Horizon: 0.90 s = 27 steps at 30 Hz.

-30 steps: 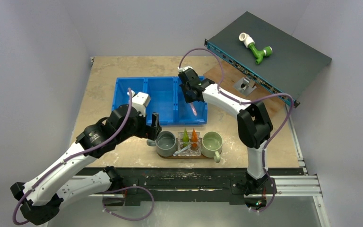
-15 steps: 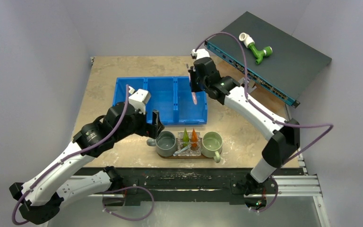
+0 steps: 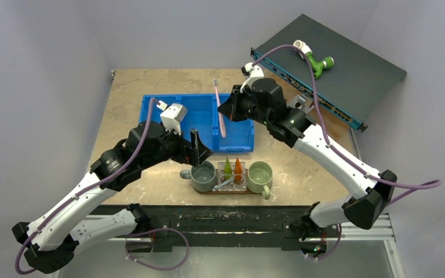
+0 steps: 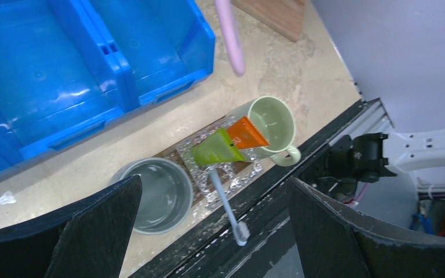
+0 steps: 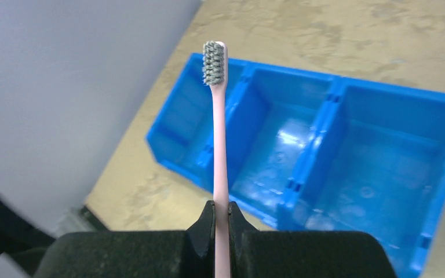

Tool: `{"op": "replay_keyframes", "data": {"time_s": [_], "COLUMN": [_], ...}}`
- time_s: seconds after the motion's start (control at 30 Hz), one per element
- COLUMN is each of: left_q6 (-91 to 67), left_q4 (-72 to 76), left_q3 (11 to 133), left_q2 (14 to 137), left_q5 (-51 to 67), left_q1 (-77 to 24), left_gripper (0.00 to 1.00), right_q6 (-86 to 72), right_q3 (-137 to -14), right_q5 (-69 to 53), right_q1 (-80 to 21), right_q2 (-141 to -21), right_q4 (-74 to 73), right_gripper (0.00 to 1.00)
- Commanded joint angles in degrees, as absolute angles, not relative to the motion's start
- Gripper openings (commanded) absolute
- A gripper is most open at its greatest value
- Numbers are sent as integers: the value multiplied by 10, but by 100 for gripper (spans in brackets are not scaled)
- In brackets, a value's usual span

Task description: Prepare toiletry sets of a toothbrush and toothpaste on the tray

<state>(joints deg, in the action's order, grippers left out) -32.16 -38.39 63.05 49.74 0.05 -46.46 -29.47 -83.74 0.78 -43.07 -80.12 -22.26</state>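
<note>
Lab: grey-walled test table [image 3: 128,95]

**Right Arm Extended With a Grip, Left Arm Open**

The right arm stretched far forward and to the left, its gripper [image 5: 221,213] pinched tight on the lower shaft of the pink toothbrush [image 5: 219,139]. The left arm was bent at the elbow, its gripper [image 3: 199,149] pointing mostly sideways to the right with jaws spread wide, holding nothing.

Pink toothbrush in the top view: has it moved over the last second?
Yes. The pink toothbrush has shifted left against the blue bin, from its right compartment toward the divider.
</note>
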Motion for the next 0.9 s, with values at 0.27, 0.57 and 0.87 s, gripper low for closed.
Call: {"op": "replay_keyframes", "data": {"time_s": [0.27, 0.57, 0.87], "left_q6": [-404, -423, -426], "left_q4": [-281, -261, -251], "left_q3": [637, 627, 627], "left_q2": [497, 495, 498], "left_q5": [62, 67, 70], "left_q1": [-461, -461, -461], "left_gripper": [95, 85, 56], "right_q6": [-403, -403, -459], "right_q3": [-791, -785, -785], "right_q5": [-37, -31, -29], "right_q1": [-487, -510, -523], "right_q2": [-734, -718, -712], "right_q4": [-128, -107, -97], "right_gripper": [0, 0, 0]}}
